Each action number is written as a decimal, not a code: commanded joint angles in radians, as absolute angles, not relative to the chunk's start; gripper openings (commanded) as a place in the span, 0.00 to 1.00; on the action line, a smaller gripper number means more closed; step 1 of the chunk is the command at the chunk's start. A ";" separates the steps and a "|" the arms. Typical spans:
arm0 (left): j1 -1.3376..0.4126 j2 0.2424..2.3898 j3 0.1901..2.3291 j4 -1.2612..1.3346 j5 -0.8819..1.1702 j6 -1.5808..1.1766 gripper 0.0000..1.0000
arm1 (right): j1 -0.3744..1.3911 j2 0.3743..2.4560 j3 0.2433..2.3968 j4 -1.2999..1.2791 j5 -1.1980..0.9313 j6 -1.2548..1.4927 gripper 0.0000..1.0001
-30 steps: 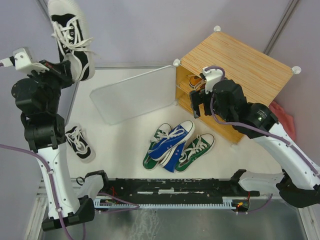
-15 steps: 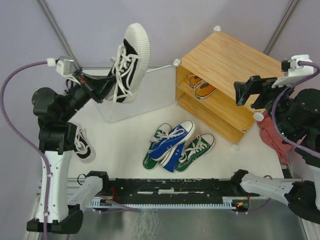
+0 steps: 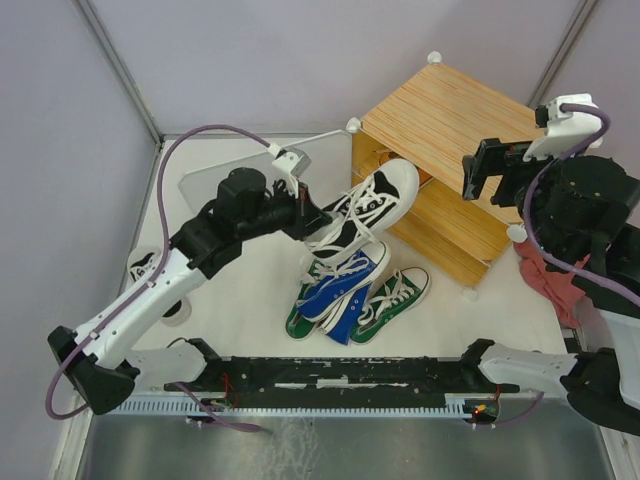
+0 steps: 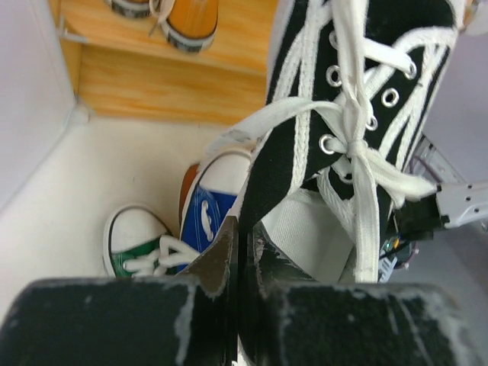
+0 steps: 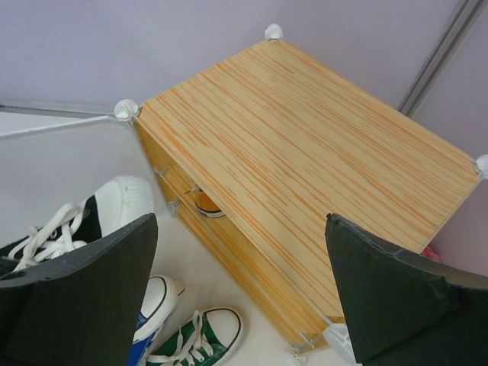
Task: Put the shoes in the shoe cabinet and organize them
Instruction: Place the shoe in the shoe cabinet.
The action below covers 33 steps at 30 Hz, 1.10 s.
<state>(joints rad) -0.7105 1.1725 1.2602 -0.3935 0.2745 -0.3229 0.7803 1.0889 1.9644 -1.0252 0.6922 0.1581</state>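
1. Black sneaker [image 3: 365, 210], clamped in our left gripper [image 3: 300, 218], has swung from above the surface's far-left corner to the open front of the shoe cabinet [image 3: 470, 130]; our right gripper [image 3: 492, 172] has backed off.
2. Left wrist: orange pair [image 4: 187, 14] already shelved; we judge shelving comes next.
3. Right wrist: jaws wide, empty.

Matt black canvas on the black sneaker [image 4: 305, 99], with woven white laces, shiny metal eyelets and smooth white rubber at the toe. Same matt canvas on the blue sneaker [image 3: 345, 282] and green sneakers [image 3: 396, 298]. Smooth striped bamboo-grain wood, faintly sheened, on the shoe cabinet [image 5: 305, 137]. Frosted translucent plastic for the door panel [image 3: 215, 195]. Glossy white plastic on the corner knobs [image 5: 126, 109].
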 commanded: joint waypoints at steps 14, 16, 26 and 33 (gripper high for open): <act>-0.911 1.255 1.254 -0.361 0.204 -0.339 0.03 | 0.778 1.093 2.060 -1.042 0.752 0.125 0.98; -0.918 1.274 1.253 -0.348 0.192 -0.342 0.03 | 0.778 1.089 2.059 -1.044 0.753 0.122 0.98; -0.919 1.529 1.494 -0.315 0.160 -0.390 0.03 | 0.778 1.080 2.032 -1.034 0.753 0.123 0.99; -0.922 1.708 1.669 -0.321 0.201 -0.402 0.03 | 0.778 1.057 2.014 -1.032 0.769 0.121 0.99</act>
<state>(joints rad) -0.9169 1.6588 1.5520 -0.4126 0.1650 -0.3546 0.7803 1.0744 2.0224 -1.0554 0.7391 0.1326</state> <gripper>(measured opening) 0.062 0.987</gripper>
